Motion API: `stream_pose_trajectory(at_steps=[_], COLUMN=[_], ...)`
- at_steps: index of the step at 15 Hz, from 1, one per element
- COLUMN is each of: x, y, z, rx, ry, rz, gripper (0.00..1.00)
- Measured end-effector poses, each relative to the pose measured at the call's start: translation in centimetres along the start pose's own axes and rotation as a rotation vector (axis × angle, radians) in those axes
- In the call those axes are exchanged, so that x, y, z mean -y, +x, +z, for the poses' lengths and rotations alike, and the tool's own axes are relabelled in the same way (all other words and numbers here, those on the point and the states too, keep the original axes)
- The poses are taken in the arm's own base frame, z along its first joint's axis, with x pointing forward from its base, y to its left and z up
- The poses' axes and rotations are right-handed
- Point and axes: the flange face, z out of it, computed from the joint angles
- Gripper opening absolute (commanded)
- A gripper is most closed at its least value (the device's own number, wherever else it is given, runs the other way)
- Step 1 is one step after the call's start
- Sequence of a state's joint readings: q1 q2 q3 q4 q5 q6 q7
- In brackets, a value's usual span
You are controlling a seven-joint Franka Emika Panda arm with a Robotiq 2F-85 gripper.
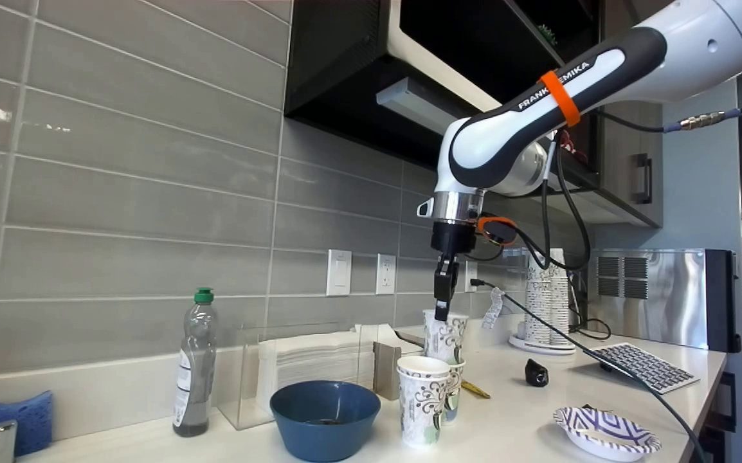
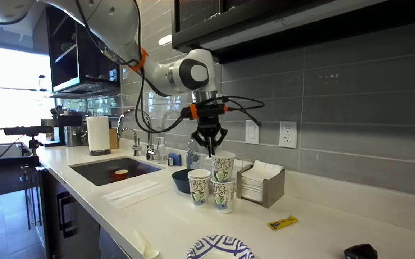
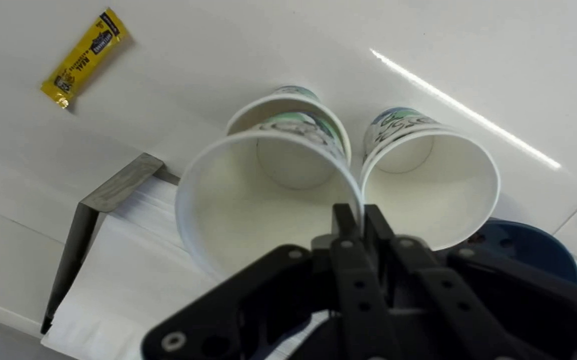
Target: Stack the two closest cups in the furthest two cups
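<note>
black gripper (image 3: 361, 214), pinched cup (image 2: 223, 168), lower cup (image 2: 224, 196) beneath

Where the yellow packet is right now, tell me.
In the wrist view, the yellow packet lies on the counter at upper left; the napkin holder, its nearest neighbour, is below it, and the cups are to its lower right.

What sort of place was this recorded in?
Probably a kitchen or break room, perhaps at an office: a sink, a paper towel roll and tall stacks of disposable-looking cups show it.
</note>
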State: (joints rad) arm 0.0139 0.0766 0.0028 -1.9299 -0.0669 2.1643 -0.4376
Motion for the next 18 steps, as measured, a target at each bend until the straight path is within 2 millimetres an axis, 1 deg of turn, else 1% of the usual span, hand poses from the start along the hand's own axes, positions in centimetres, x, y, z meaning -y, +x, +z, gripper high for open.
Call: stream_pose_trajectory(at_steps=[8, 9, 13, 16, 18], x=[0.1, 0.2, 0.8, 1.5, 2.1], y=[0.0, 0.0, -0.2, -1.3, -2.5], z=[0.0, -0.1, -1.4, -2.2, -2.3], rx=[0.001, -0.001, -0.017, -0.021, -0.013], ry=[0.001, 0.0, -0.007, -0.009, -0.006], rz=[-0.001, -0.001, -0.002, 0.011, 0.029], gripper=[0.97, 1.0, 1.0, 1.0, 1.0])
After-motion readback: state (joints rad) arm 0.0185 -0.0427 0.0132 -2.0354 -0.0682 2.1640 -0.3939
